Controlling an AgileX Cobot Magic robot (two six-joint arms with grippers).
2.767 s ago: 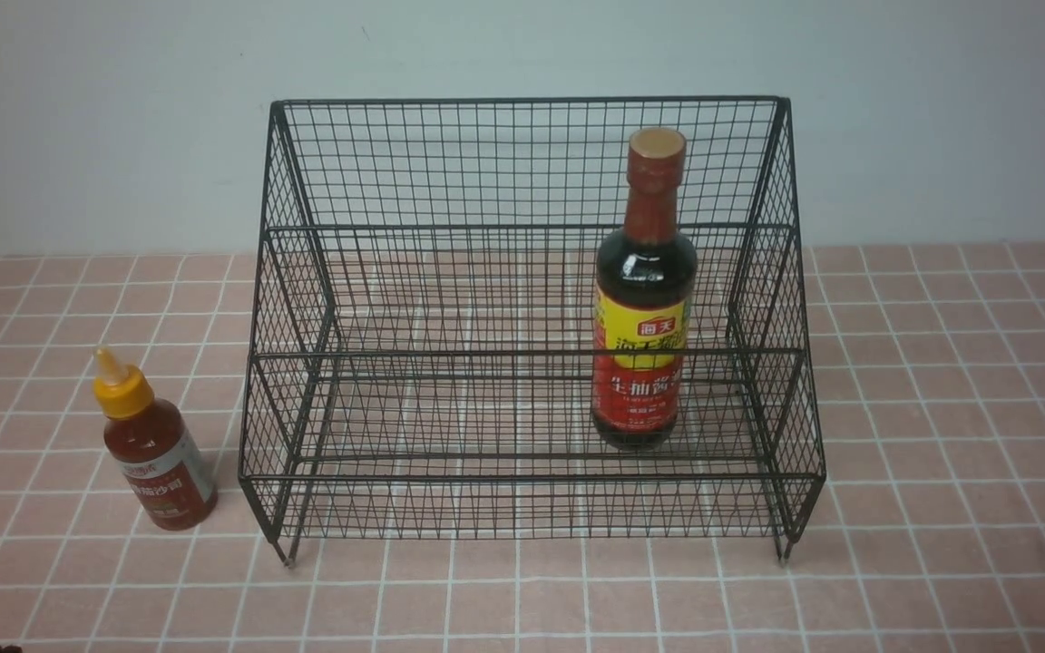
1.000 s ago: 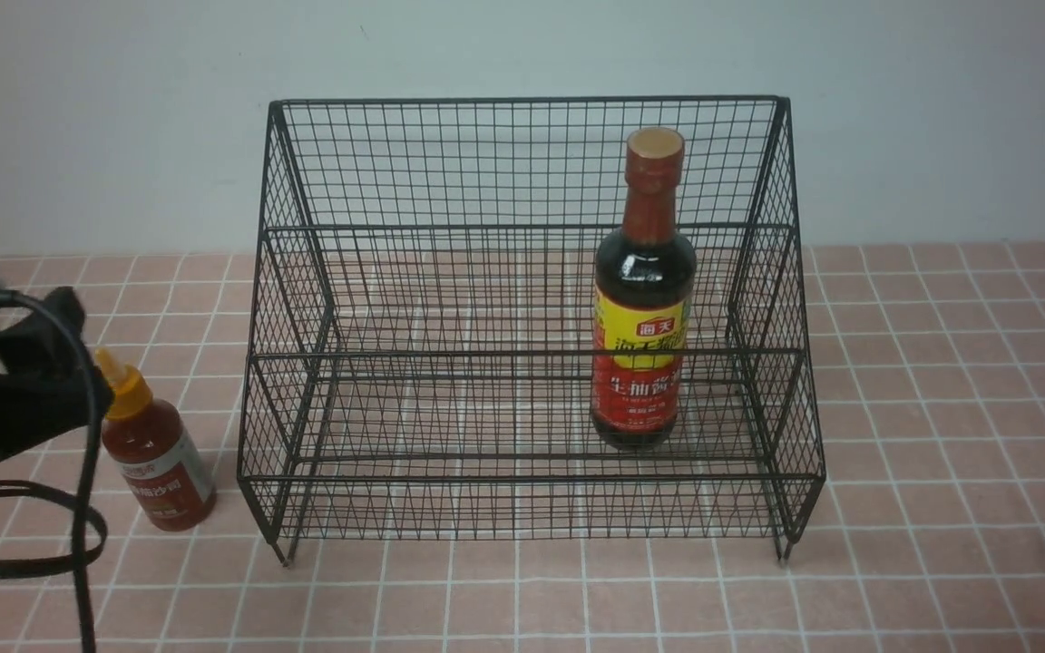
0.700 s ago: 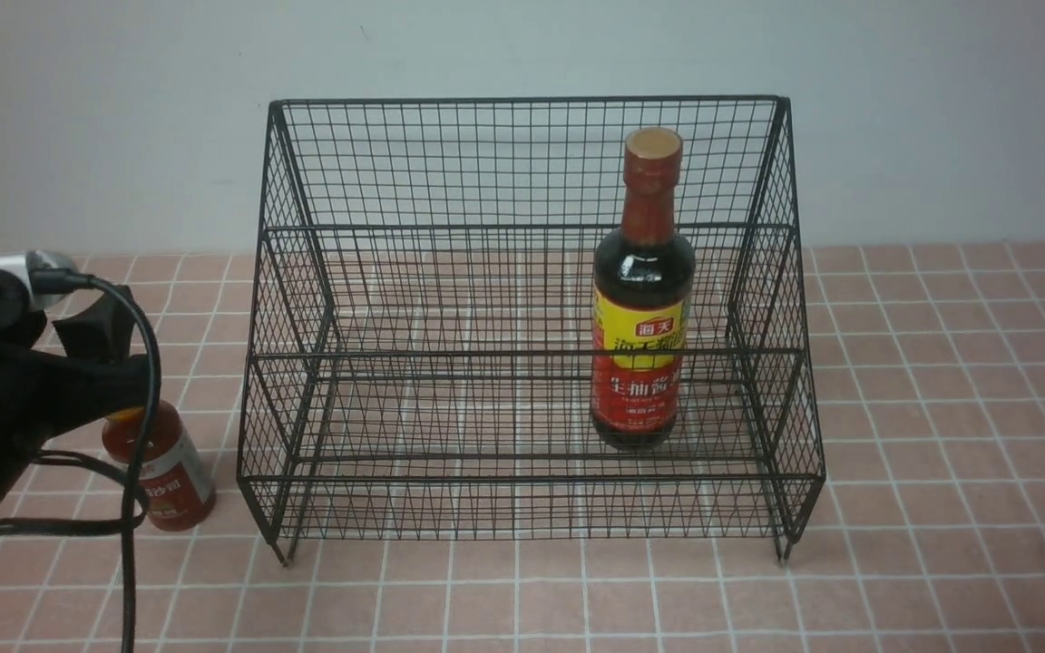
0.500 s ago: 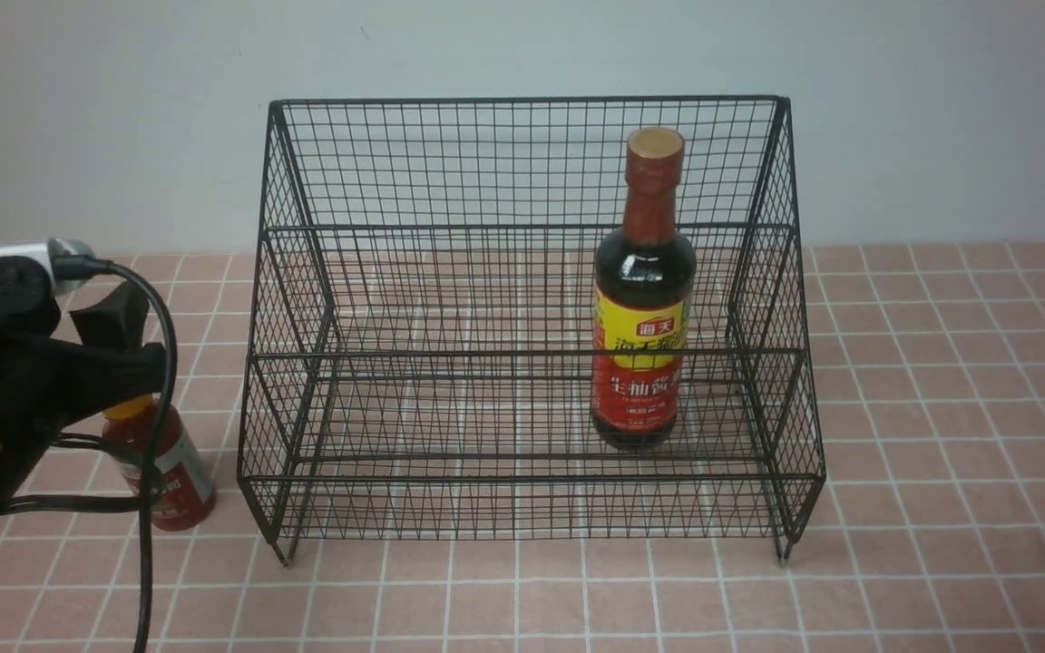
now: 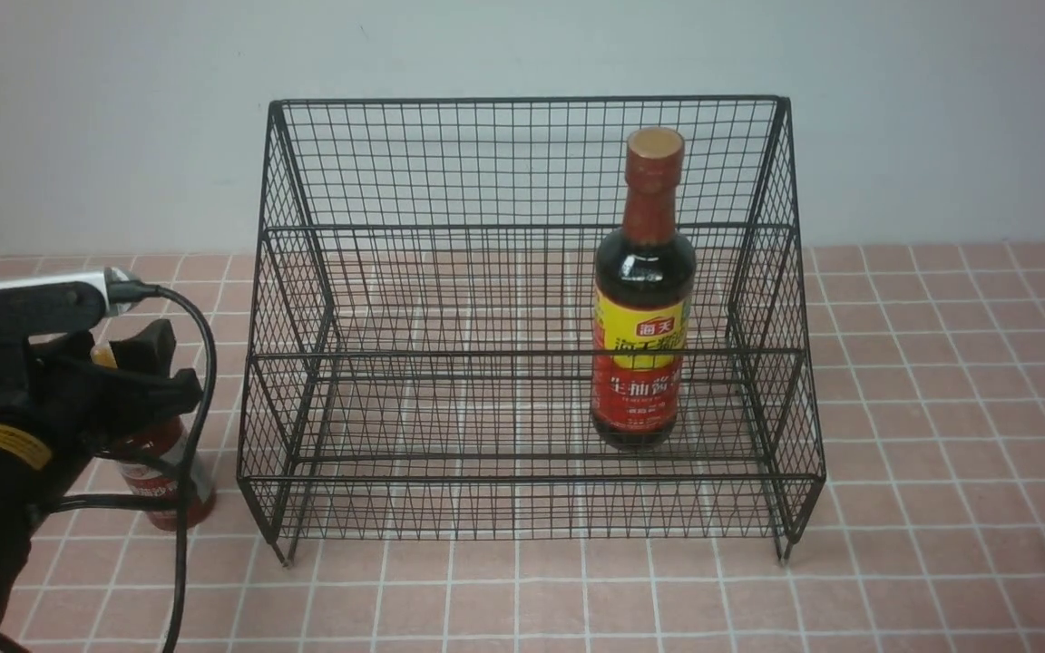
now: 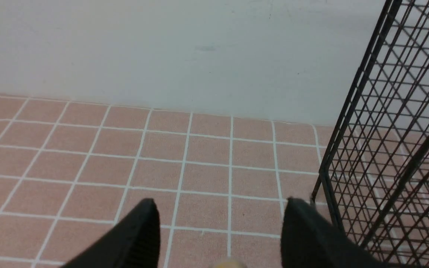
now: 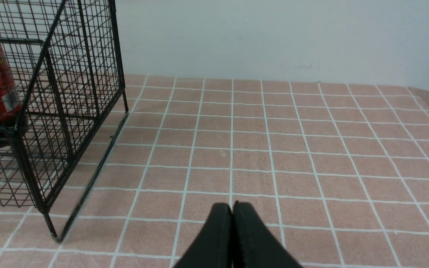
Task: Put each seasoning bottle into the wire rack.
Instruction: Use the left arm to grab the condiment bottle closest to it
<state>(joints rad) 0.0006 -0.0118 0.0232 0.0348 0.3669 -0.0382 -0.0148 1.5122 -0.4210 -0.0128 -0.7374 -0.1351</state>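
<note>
Ahead of me a plain pale grey-white wall (image 5: 105, 118) closes the far side. Below it a pink square-tiled surface with white grout lines (image 5: 940, 408) spreads left to right, evenly lit.

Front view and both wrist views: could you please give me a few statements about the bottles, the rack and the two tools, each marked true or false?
1. The soy-sauce bottle stands upright inside the wire rack. True.
2. The red-sauce squeeze bottle is in the rack too. False: it stands on the tiled table, just outside the rack's left side.
3. The right tool is shut and holds nothing. True.
4. The left tool is shut. False: its jaws stand apart, with the squeeze bottle's yellow nozzle tip between them.
5. The soy-sauce bottle is in the rack's left half. False: it is in the right half.
</note>
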